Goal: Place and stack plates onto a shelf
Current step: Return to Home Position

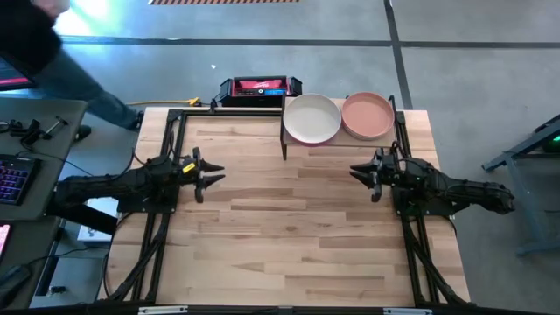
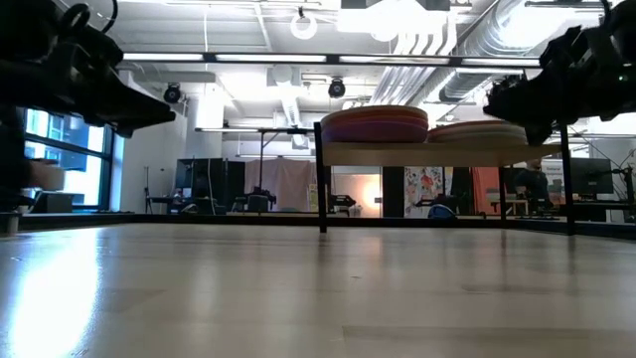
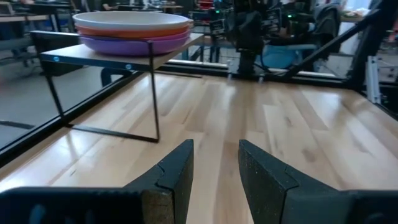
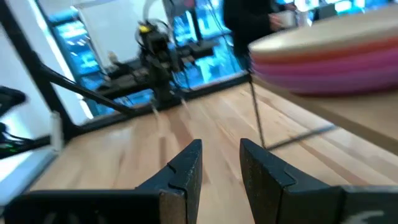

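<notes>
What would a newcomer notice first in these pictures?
Two piles of plates sit on a small shelf at the far edge of the table: a cream-topped stack beside a pinkish-topped stack. The left arm and right arm hover at opposite sides, jaws open and empty.

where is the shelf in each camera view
high view: shelf at the far edge of the table, right of centre.
low view: shelf from mid-picture rightward.
left wrist view: shelf ahead, off to one side.
right wrist view: shelf ahead, partly cut off.
shared landmark: the cream plate topping one stack.
</notes>
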`<state>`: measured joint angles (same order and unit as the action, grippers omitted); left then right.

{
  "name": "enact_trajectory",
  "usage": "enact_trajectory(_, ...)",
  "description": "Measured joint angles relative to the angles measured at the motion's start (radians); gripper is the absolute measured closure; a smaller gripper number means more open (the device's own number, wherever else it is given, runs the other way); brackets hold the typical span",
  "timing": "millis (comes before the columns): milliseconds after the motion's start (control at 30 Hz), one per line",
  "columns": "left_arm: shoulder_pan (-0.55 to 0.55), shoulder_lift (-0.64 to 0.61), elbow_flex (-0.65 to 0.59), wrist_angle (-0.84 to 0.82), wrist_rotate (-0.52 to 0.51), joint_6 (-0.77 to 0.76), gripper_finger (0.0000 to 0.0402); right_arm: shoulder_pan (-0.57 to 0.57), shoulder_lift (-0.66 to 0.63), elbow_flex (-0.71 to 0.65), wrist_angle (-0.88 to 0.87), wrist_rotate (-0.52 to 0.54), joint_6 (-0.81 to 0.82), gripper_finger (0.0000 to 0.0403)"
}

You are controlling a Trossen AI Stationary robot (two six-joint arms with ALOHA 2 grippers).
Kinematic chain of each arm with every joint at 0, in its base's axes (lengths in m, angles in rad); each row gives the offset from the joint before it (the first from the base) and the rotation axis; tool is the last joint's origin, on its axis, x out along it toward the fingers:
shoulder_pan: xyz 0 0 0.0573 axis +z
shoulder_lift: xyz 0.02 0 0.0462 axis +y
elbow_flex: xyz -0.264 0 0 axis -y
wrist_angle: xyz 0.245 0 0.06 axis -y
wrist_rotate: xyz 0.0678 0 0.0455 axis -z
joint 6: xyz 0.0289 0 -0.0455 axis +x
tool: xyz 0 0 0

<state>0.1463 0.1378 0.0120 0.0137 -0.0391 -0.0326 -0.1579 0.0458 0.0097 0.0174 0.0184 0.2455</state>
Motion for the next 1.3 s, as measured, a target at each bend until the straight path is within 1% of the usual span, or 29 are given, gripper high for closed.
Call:
enact_trajectory(100,-0.023,-0.005,0.0,0.0,0.0,0.0,0.0289,0.033,-0.046,0.0,0.006,0.0,0.0,0.0308)
enact_trajectory(300,-0.062,-0.022,0.0,-0.002,0.0,0.0,0.0289,0.103,-0.045,0.0,0.013,-0.003,0.0,0.0308)
enact_trajectory(433,-0.079,-0.042,0.0,-0.002,0.0,0.0,0.0289,0.128,-0.045,0.0,0.006,-0.003,0.0,0.0308)
enact_trajectory(633,-0.097,-0.085,0.0,0.0,0.0,0.0,0.0289,0.128,-0.039,0.0,-0.004,-0.004,0.0,0.0308)
enact_trajectory(700,-0.103,-0.095,0.0,0.001,0.0,0.0,0.0289,0.125,-0.011,0.003,-0.012,-0.009,0.0,0.0308)
enact_trajectory(867,-0.104,-0.091,0.0,-0.003,0.0,0.0,0.0289,0.125,0.014,0.003,-0.015,-0.011,0.0,0.0308)
enact_trajectory(1300,-0.104,-0.09,0.0,-0.001,0.0,0.0,0.0289,0.125,0.014,0.004,-0.018,-0.009,0.0,0.0308)
